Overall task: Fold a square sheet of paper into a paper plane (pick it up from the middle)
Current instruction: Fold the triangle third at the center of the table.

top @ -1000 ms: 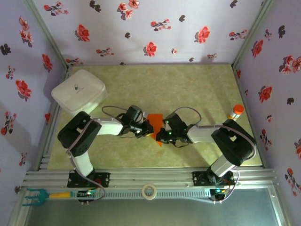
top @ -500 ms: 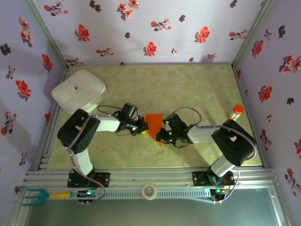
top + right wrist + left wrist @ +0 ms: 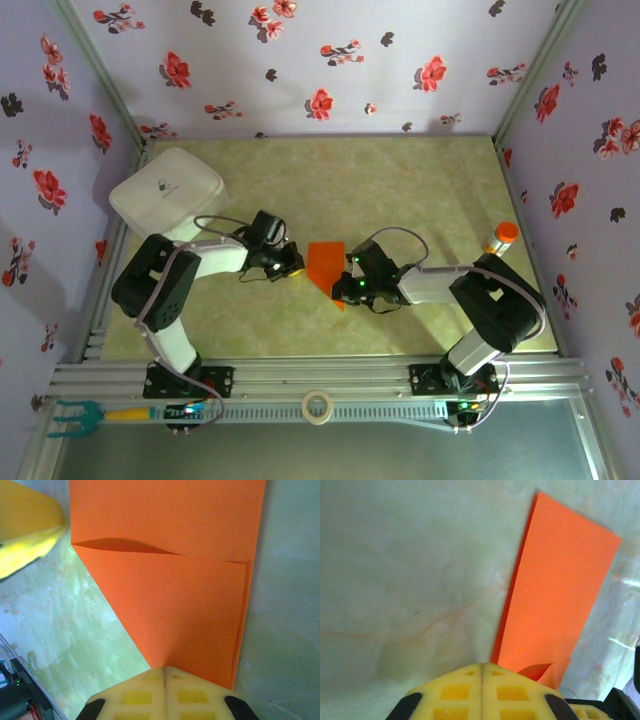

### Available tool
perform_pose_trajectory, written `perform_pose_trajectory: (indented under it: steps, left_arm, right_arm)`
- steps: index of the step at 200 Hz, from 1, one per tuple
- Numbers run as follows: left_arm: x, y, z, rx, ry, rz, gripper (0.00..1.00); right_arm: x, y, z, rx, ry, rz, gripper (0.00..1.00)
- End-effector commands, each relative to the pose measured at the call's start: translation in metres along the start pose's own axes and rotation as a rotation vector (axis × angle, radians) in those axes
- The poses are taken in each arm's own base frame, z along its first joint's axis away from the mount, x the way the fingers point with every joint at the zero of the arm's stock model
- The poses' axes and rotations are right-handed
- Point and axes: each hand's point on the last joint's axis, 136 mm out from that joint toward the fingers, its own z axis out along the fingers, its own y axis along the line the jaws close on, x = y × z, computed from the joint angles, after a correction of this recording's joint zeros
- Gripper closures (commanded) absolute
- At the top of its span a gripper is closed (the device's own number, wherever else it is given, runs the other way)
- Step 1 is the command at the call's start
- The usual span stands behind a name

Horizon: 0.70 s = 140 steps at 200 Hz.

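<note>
Paper lies at the middle of the top external view. The square sheet of paper (image 3: 325,261), bright orange and already creased into a wedge, rests flat on the green marbled table (image 3: 400,180) between the two tools. The left gripper (image 3: 292,263) sits just beside the sheet's left edge. The right gripper (image 3: 341,287) sits over the sheet's near pointed corner. A white lidded box (image 3: 165,195) stands at the far left, and an orange-capped bottle (image 3: 501,238) stands near the right edge. A roll of tape (image 3: 318,407) lies on the front rail.

From the left wrist, the yellow jaws meet along a closed seam with nothing between them. The sheet stretches ahead and to the right, one long straight edge running away from the tips. A small raised curl of paper shows at its near end, just right of the tips. Whether the tips touch the paper cannot be told.

From the right wrist, the pale yellow jaws are likewise pressed together with no gap. They sit above the narrow end of the wedge. A folded flap with a diagonal edge covers the near half, and one layer lifts slightly, leaving a dark slit across the sheet. Whether this tool pinches the paper or only rests on it cannot be told.
</note>
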Motion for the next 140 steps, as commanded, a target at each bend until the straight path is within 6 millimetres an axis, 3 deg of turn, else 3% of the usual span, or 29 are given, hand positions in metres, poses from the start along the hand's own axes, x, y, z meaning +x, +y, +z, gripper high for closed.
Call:
perform_pose_trajectory:
  steps: [1,48,82,97,119,140]
  left_arm:
    - [-0.007,-0.009,-0.017,-0.017,-0.059,0.049,1.00]
    - [0.018,-0.050,-0.009,0.114,-0.027,0.211,1.00]
    - [0.032,-0.062,0.012,0.161,0.055,0.238,0.99]
    - [0.035,-0.057,0.021,0.142,0.079,0.225,0.99]
    - [0.039,-0.034,0.033,0.055,0.110,0.193,1.00]
    - [0.040,-0.005,0.038,-0.050,0.119,0.164,1.00]
  right_arm:
    - [0.034,-0.062,0.001,0.221,0.103,0.078,1.00]
    - [0.029,-0.057,0.001,0.209,0.108,0.061,1.00]
    - [0.028,-0.054,0.002,0.197,0.111,0.056,1.00]
    - [0.027,-0.053,0.002,0.196,0.111,0.054,1.00]
    - [0.026,-0.048,0.001,0.180,0.109,0.053,0.99]
    - [0.016,-0.025,-0.003,0.089,0.084,0.058,0.98]
